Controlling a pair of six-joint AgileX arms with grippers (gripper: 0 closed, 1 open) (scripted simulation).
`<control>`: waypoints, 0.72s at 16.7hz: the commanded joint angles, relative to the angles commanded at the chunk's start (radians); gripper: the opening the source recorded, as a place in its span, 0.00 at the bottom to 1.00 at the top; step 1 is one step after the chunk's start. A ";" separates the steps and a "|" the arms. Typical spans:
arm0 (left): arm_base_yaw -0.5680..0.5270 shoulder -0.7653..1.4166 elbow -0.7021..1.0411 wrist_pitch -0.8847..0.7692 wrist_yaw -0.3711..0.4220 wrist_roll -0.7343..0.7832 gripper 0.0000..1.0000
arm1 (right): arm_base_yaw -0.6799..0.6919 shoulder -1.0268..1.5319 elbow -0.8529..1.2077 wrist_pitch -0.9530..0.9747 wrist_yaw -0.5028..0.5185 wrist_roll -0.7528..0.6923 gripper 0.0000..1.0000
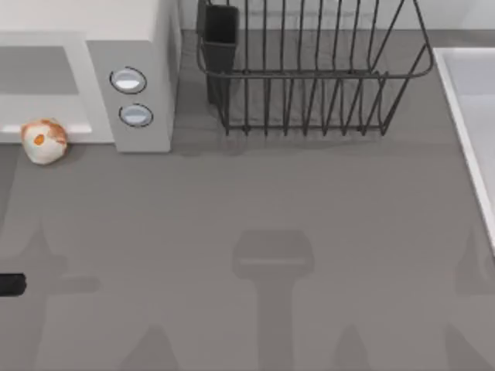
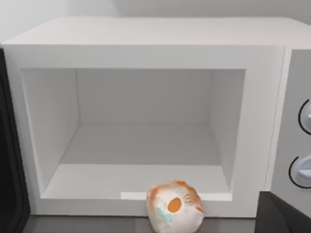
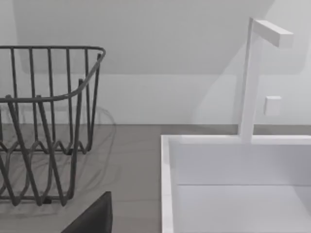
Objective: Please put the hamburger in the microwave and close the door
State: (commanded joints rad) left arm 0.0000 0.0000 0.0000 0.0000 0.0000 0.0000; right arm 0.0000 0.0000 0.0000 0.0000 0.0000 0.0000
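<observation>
A: What sits nearest the overhead camera?

B: The grey counter [image 1: 255,201], bare across the lower part of the top view. At the left edge, low down, a small dark piece of the left arm pokes in; whether its claw is spread or pressed together I cannot tell. The same goes for the right claw.

A: And the biggest thing on it?

B: The microwave [image 1: 131,46], upper left of the top view, with two round knobs on its grey panel. In the left wrist view its cavity [image 2: 141,131] stands open and the door [image 2: 9,160] shows as a dark edge at the far left.

A: Next down in size?

B: A black wire rack [image 1: 309,69], top centre, then a white sink [image 1: 472,116] at the right edge.

A: The hamburger?

B: The hamburger [image 1: 44,141] lies on the counter just in front of the microwave's opening, touching its lower lip, outside the cavity.
</observation>
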 joint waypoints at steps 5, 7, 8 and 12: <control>0.000 0.000 0.000 0.000 0.000 0.000 0.00 | 0.000 0.000 0.000 0.000 0.000 0.000 1.00; 0.003 0.004 0.002 0.002 0.003 0.000 0.00 | 0.000 0.000 0.000 0.000 0.000 0.000 1.00; 0.017 0.016 0.008 0.008 0.017 0.000 0.00 | 0.000 0.000 0.000 0.000 0.000 0.000 1.00; 0.151 0.107 0.052 0.055 0.151 0.002 0.00 | 0.000 0.000 0.000 0.000 0.000 0.000 1.00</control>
State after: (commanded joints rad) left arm 0.1514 0.1069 0.0517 0.0548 0.1515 0.0018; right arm 0.0000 0.0000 0.0000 0.0000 0.0000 0.0000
